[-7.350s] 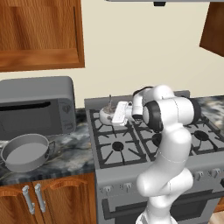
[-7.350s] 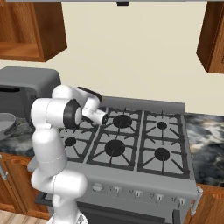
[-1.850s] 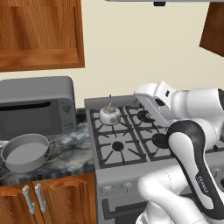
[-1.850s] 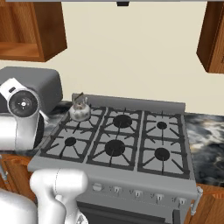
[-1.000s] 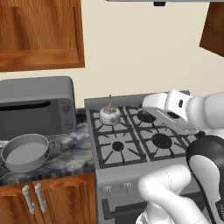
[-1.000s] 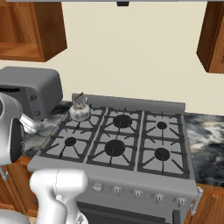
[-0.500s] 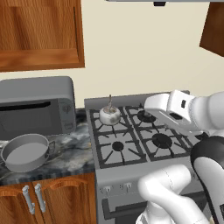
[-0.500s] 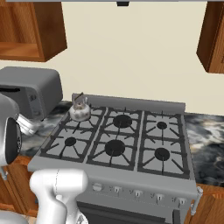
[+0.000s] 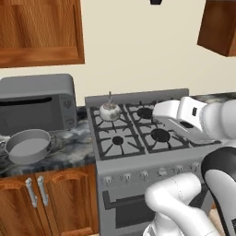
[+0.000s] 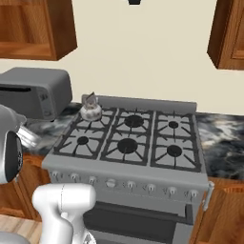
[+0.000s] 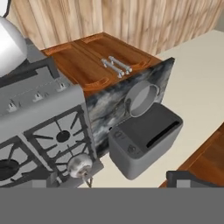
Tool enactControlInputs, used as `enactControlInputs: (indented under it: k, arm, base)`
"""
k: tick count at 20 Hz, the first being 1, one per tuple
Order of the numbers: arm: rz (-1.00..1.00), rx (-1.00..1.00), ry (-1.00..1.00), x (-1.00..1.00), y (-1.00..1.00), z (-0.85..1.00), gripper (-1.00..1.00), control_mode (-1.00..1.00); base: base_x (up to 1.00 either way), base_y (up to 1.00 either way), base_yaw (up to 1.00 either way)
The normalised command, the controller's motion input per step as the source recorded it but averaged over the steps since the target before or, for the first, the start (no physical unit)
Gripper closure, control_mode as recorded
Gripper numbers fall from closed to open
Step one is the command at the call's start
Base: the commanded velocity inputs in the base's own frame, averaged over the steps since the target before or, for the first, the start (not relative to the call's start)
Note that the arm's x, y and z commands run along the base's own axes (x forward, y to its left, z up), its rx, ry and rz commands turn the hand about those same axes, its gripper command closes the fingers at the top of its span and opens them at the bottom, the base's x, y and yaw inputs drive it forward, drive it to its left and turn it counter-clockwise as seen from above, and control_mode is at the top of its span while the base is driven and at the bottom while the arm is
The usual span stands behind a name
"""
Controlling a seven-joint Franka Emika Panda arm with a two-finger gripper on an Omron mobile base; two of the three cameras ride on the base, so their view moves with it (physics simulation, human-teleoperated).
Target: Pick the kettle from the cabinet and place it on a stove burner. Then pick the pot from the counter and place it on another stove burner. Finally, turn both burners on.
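Note:
The small silvery kettle stands upright on the back-left burner of the grey stove. The wide grey pot rests on the dark marbled counter, left of the stove and in front of the microwave. My gripper is open and holds nothing. It looks leftward across the stove toward the pot. The arm's white wrist is drawn back in front of the stove, well clear of the kettle. The reddish-brown wall cabinet hangs at the upper left.
A boxy grey microwave sits at the back of the counter behind the pot. A row of knobs lines the stove front. Another stretch of counter lies right of the stove. Several burners have nothing on them.
Seven seconds ago the gripper held the kettle over the back-left burner. The kettle now stands there alone and the arm has swung right. Over the last second it barely changed its pose, but the base backed away from the stove.

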Motion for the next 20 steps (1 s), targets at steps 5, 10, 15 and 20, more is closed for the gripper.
enactControlInputs:
  k: [5, 10, 15, 20]
  arm:
    - [0.0, 0.0, 0.0, 0.0, 0.0, 0.0, -1.0, 1.0]
    - [0.0, 0.0, 0.0, 0.0, 0.0, 0.0, -1.0, 1.0]
    - [0.0, 0.0, 0.0, 0.0, 0.0, 0.0, -1.0, 1.0]
    - [0.0, 0.0, 0.0, 0.0, 0.0, 0.0, -1.0, 1.0]
  base:
    - [-0.18, 0.54, -0.07]
    - [0.0, 0.74, -0.04]
    - [0.0, 0.67, -0.03]
    - [0.0, 0.53, -0.03]
